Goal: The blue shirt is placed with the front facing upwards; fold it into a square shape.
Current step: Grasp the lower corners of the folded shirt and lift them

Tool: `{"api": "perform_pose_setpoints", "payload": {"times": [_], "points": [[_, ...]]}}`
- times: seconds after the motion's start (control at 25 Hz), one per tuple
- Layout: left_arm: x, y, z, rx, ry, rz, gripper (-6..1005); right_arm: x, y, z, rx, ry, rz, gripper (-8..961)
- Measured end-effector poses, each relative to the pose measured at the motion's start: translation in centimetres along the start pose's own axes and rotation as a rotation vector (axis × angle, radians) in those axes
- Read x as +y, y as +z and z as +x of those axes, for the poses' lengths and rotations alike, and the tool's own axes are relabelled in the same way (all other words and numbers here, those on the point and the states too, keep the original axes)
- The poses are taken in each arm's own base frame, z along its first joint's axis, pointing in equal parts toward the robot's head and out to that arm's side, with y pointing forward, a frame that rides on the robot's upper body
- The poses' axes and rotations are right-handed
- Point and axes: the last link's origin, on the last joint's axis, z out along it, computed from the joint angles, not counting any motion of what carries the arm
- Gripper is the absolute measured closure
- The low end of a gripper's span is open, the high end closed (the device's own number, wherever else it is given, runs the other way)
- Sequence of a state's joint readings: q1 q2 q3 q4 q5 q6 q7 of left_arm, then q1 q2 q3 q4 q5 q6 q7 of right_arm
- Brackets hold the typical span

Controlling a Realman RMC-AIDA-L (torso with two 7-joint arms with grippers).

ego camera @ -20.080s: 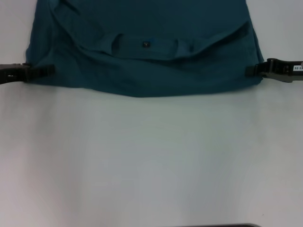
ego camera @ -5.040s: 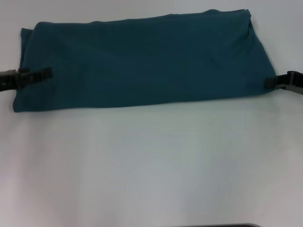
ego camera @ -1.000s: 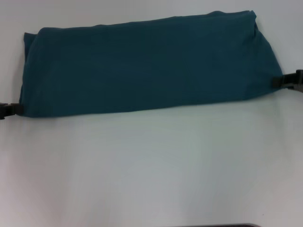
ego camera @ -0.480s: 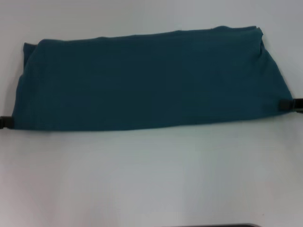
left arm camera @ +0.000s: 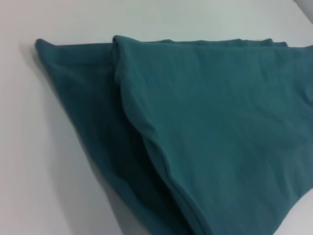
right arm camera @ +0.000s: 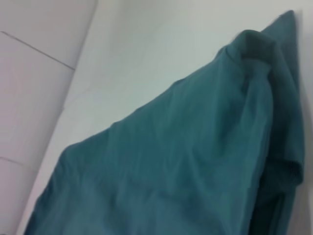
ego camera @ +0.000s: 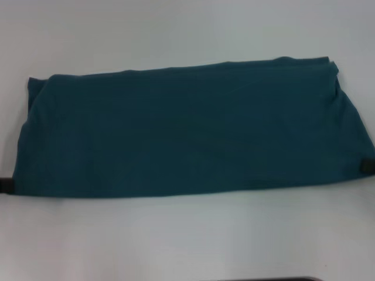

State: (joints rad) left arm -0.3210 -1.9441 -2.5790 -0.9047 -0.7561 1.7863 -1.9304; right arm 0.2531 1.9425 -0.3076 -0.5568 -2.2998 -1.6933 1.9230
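The blue shirt (ego camera: 187, 129) lies on the white table (ego camera: 187, 240) as a long folded band running left to right, plain teal side up, with no lettering showing. My left gripper (ego camera: 4, 185) shows only as a dark tip at the band's near left corner. My right gripper (ego camera: 367, 166) is a dark tip at the near right corner. Both corners travel with these tips, so each gripper is shut on the cloth. The left wrist view shows the blue shirt (left arm camera: 220, 122) with its stacked layers at one end. The right wrist view shows the blue shirt (right arm camera: 171, 171) bunched at the other end.
White tabletop stretches between the shirt's near edge and a dark strip (ego camera: 263, 279) at the front. In the right wrist view the table's edge and tiled floor (right arm camera: 34, 73) lie beyond the shirt's end.
Both grippers have pulled the folded band toward the robot. Over the last second the shirt slid nearer and both gripper tips moved nearer and outward.
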Motion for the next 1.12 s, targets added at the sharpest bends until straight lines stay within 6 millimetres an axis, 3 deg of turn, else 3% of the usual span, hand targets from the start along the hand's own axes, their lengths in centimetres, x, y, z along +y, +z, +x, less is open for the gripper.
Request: {"api": "perform_pose_setpoints", "payload": {"times": [0.68,1.12], "points": [[1.0,-0.8,-3.2,-0.021,-0.023,-0.079,999,0.1,-2.7,6.2,0.005,0.056,-0.043,940],[1.6,-1.8,-4.7,-0.048,-0.058,-0.11,998,0.0,-4.0,6.9,0.003,0.079,-0.031,938]]}}
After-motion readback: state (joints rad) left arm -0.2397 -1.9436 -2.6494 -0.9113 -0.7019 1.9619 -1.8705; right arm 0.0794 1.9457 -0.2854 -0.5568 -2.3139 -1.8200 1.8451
